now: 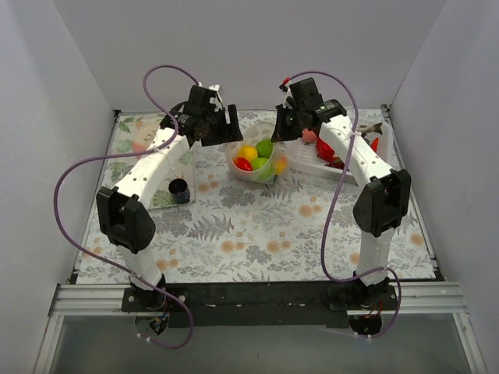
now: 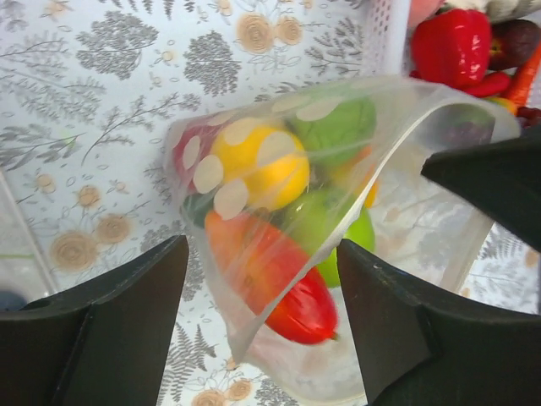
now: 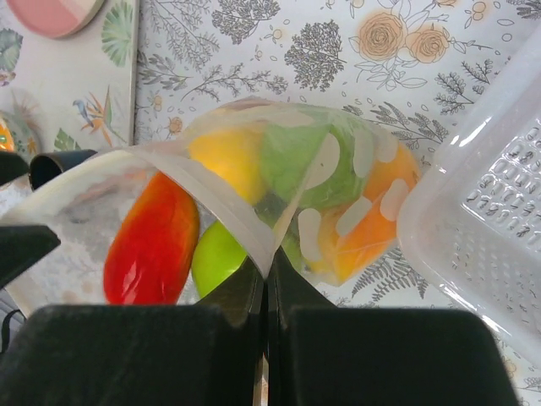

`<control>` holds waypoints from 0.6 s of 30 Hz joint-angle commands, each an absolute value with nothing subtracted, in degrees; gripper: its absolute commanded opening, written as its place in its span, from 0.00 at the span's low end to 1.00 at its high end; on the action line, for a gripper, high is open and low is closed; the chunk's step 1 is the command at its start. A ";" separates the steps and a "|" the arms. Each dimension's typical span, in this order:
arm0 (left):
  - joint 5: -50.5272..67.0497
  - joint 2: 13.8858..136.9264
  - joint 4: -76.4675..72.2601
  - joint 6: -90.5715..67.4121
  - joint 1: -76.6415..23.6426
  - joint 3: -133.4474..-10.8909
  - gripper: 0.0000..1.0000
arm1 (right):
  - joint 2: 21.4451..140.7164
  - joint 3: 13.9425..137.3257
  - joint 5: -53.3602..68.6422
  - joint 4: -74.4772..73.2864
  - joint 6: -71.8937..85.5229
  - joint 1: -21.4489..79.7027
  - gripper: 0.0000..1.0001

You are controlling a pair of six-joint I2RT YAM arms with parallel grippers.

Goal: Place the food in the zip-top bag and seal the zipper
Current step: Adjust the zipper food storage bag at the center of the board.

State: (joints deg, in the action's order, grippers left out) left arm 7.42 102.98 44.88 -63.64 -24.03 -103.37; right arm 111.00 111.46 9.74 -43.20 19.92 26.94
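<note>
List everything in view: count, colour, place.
bag: one, clear with white dots, table centre.
toy food: several, yellow, green, orange, red, inside the bag.
basket: one, white, right of the bag.
pepper: one, red, in the basket.
cup: one, dark blue, left of the bag.
table: one, floral cover, under everything.
left tool: one, black, open at the bag's edge.
right tool: one, black, shut on the bag's edge.
</note>
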 commanded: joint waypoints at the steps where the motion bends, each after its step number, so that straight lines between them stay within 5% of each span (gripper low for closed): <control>1: -7.20 93.88 46.15 -61.61 -26.37 -98.02 0.70 | 112.15 115.05 12.22 -40.08 22.32 26.63 0.01; 18: -6.33 94.31 45.97 -62.58 -30.93 -95.19 0.61 | 111.09 111.53 12.57 -37.35 22.68 25.31 0.01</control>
